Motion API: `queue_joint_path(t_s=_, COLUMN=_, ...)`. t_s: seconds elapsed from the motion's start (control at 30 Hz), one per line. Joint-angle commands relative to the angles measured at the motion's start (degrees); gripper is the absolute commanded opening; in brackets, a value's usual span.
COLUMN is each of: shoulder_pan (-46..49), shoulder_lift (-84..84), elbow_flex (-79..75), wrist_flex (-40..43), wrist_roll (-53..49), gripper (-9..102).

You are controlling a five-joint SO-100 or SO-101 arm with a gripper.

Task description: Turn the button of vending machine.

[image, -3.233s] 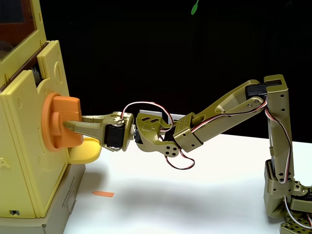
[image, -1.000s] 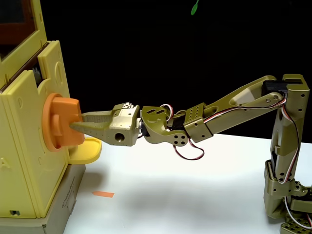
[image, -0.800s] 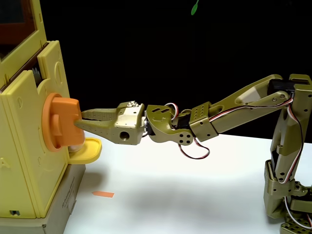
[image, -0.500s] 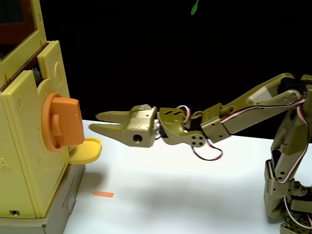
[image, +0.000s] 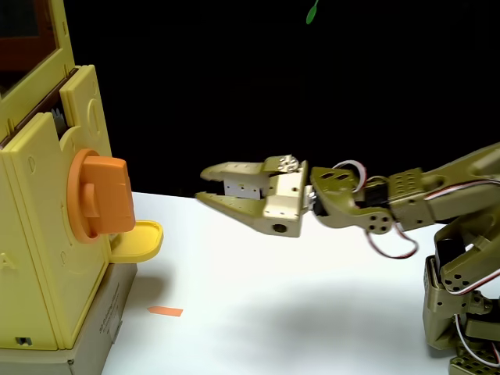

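Observation:
The pale yellow vending machine (image: 35, 234) stands at the left edge of the fixed view, with a reddish window frame at its top. Its orange button (image: 105, 195) sticks out of the right face, the blocky bar standing roughly upright. My olive-green gripper (image: 205, 183) hangs above the white table, about a hand's width to the right of the button and level with it. The fingers are spread apart, pointing left toward the machine, with nothing between them.
A small yellow rounded tray (image: 139, 241) juts out under the button. The machine sits on a beige base (image: 98, 332). A small orange scrap (image: 165, 311) lies on the white table. My arm's base (image: 461, 328) stands at the right edge.
My gripper let go of the button, opened, and pulled back to the right, away from the machine. The arm folded toward its base.

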Motion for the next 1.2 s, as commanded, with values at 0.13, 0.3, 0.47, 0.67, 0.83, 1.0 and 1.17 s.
queue_joint_path(t_s=0.13, shoulder_pan=-0.09, shoulder_lift=19.69, elbow_flex=7.56, wrist_flex=13.97, wrist_roll=-50.1, gripper=13)
queue_joint_path(t_s=0.3, shoulder_pan=-0.88, shoulder_lift=31.03, elbow_flex=23.03, wrist_flex=9.84, wrist_roll=-56.69, gripper=11)
queue_joint_path(t_s=0.47, shoulder_pan=-3.16, shoulder_lift=37.44, elbow_flex=33.66, wrist_flex=6.77, wrist_roll=-58.71, gripper=6)
queue_joint_path(t_s=0.67, shoulder_pan=-4.13, shoulder_lift=44.82, elbow_flex=33.93, wrist_flex=23.91, wrist_roll=-66.97, gripper=0)
queue_joint_path(t_s=0.83, shoulder_pan=-3.43, shoulder_lift=52.47, elbow_flex=33.93, wrist_flex=39.99, wrist_roll=-66.53, gripper=0)
queue_joint_path(t_s=1.0, shoulder_pan=-3.34, shoulder_lift=59.94, elbow_flex=33.93, wrist_flex=54.76, wrist_roll=-62.67, gripper=0)
queue_joint_path(t_s=1.17, shoulder_pan=-3.78, shoulder_lift=62.31, elbow_flex=33.93, wrist_flex=64.42, wrist_roll=-62.49, gripper=1)
